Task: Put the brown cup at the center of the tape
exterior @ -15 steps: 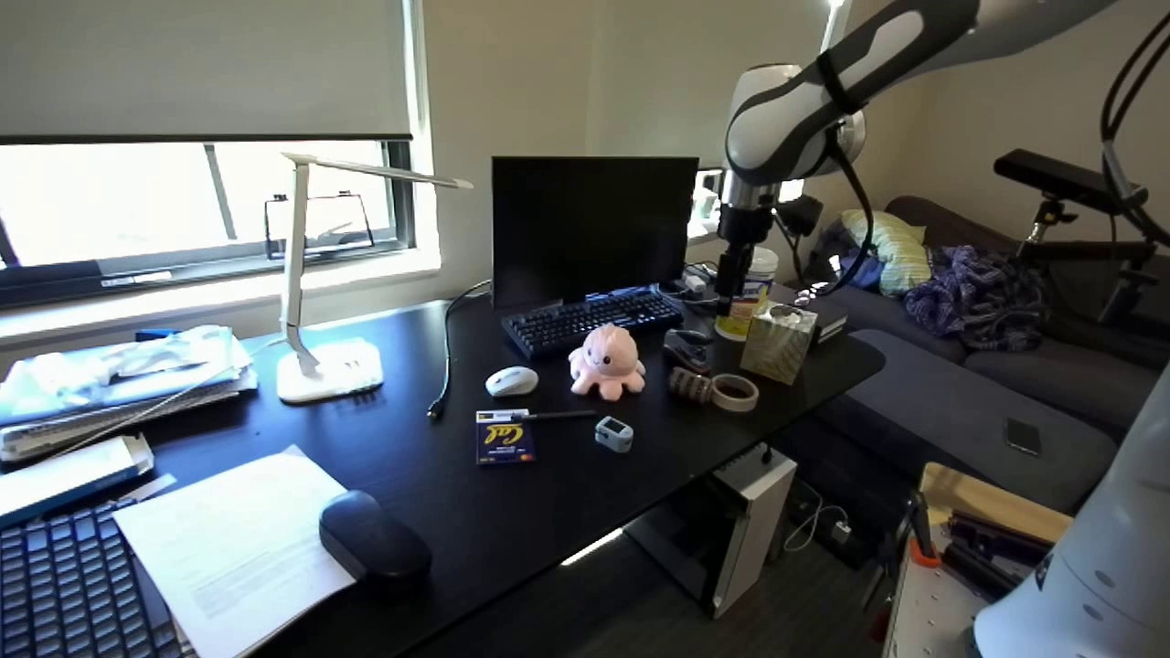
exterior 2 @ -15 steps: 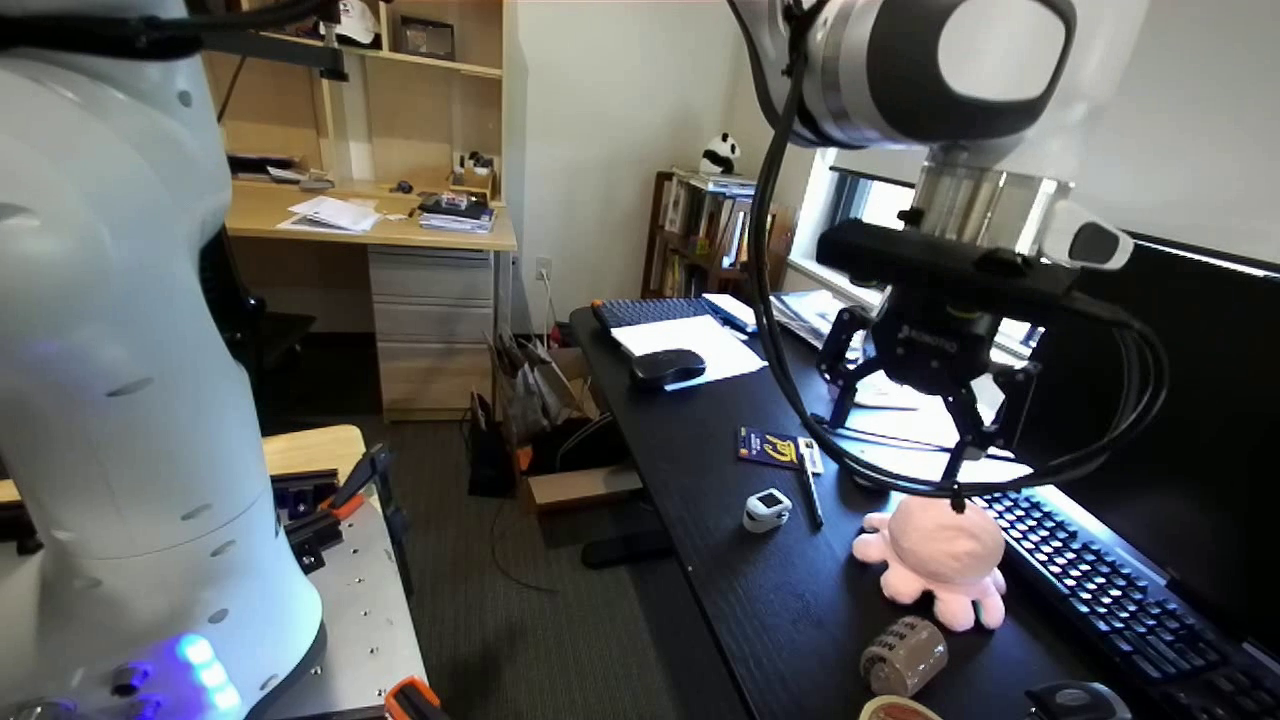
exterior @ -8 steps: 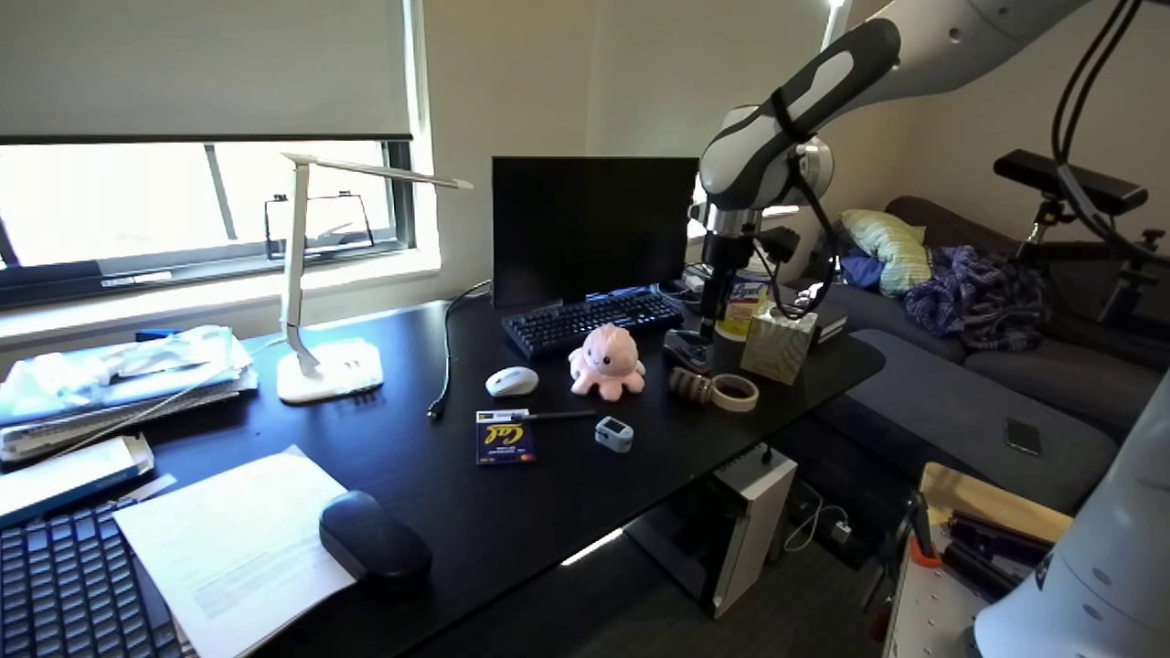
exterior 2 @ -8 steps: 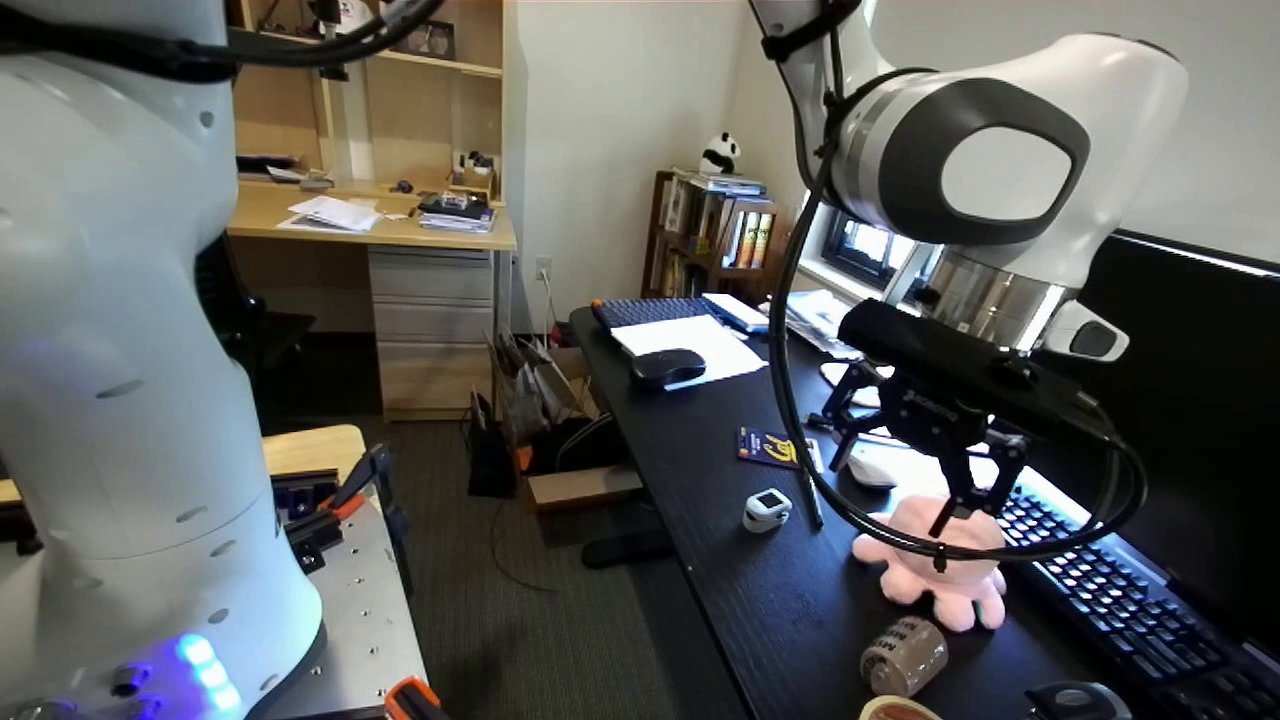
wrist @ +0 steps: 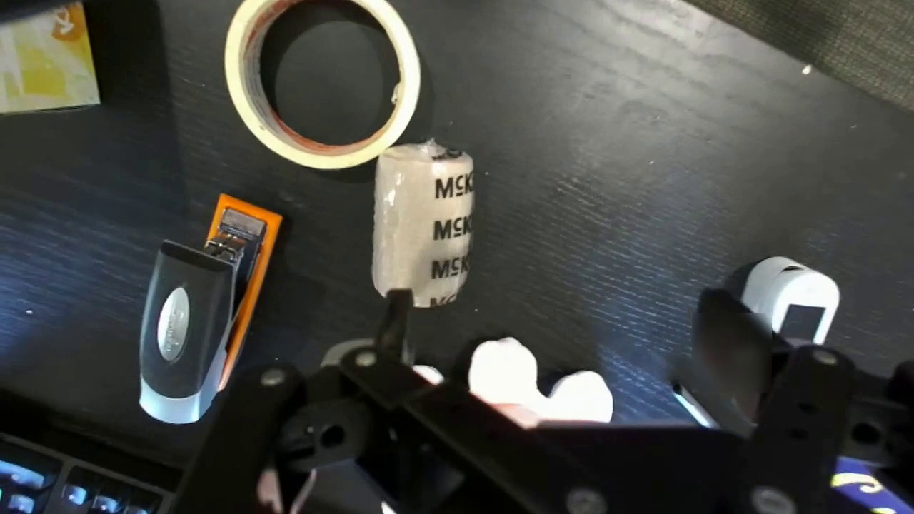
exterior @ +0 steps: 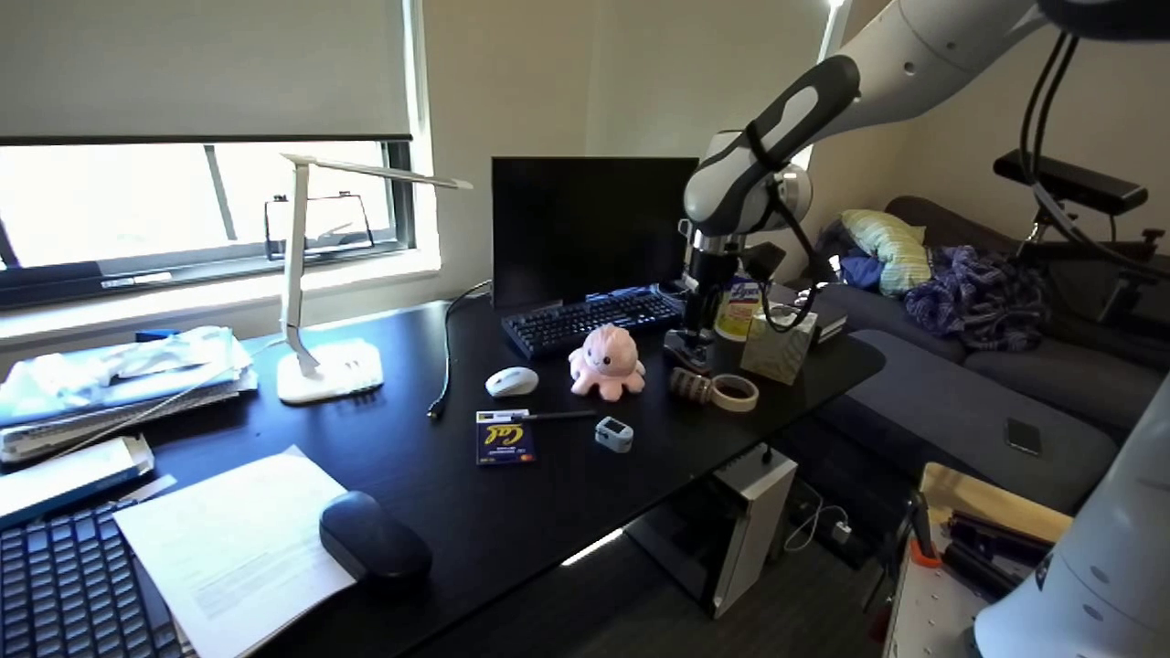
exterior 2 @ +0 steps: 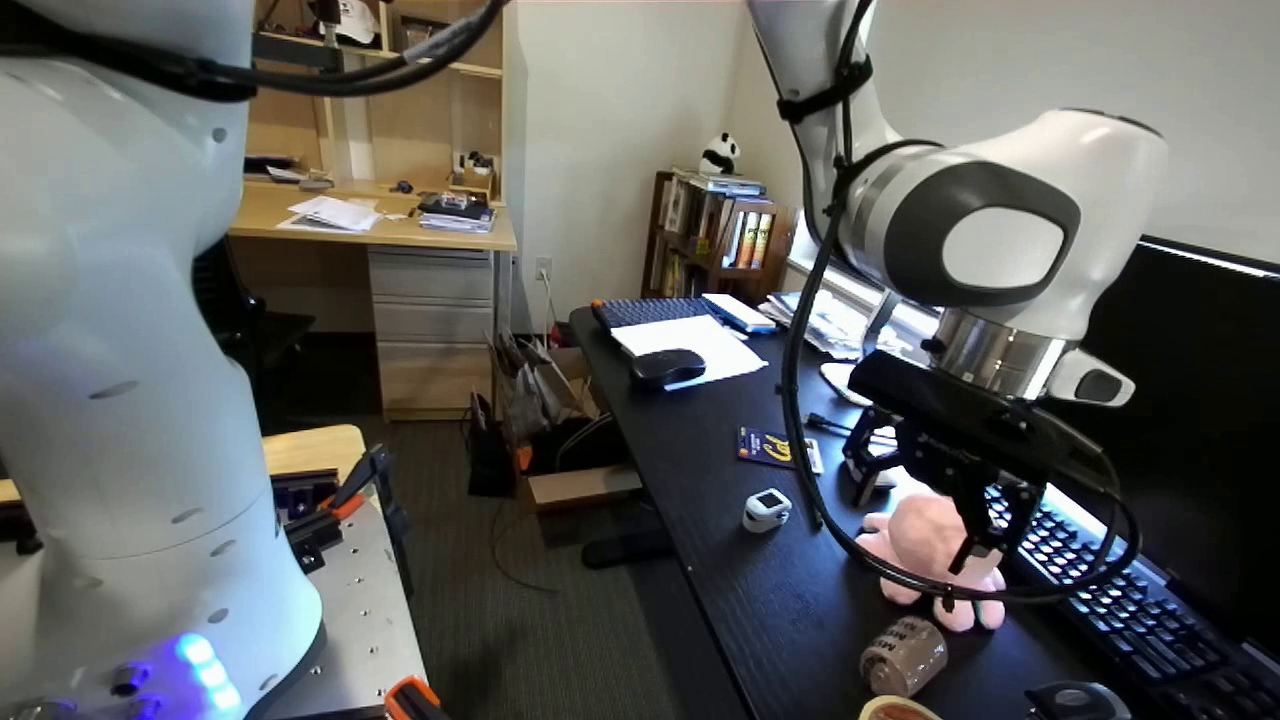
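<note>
Wrist view: gripper spread wide; tape flat on desk, brown wrapped roll lying at its edge, contact unclear; stapler near. Exterior view: tape near box. Exterior view: gripper hangs partly before pink toy.

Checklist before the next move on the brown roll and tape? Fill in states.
1. Gripper open, empty: ok.
2. Brown roll centred between jaws in wrist view: not ok, nearer one jaw.
3. Pink toy outside that gap: not ok, part shows there.
4. Roll upright: not ok, on its side.
5. Tape flat, centre open: ok.
6. Roll clear of tape: cannot tell, edges meet or nearly so.
</note>
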Available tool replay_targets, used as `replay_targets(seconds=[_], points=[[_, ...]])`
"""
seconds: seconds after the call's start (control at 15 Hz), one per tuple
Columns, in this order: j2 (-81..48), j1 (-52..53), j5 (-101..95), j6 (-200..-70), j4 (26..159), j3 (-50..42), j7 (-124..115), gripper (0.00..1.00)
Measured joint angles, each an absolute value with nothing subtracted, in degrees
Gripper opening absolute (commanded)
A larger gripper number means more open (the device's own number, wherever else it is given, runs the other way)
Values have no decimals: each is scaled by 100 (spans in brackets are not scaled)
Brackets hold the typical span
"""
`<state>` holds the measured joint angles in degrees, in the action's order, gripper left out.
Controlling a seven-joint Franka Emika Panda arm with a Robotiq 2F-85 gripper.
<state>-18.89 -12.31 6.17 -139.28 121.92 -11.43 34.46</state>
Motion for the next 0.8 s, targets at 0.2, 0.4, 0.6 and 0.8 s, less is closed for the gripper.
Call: replay_targets(seconds=[0.2, 0.4, 0.6, 0.8], points=[[-2447, -1417, 616, -14197, 11839, -1011, 3424, 100], [-2950, -1596, 614, -14270, 11452, -854, 3424, 100], [-3408, -1778, 613, -14259, 11048, -699, 3423, 100], [-3779, -1937, 613, -14228, 10732, -554, 3423, 100]])
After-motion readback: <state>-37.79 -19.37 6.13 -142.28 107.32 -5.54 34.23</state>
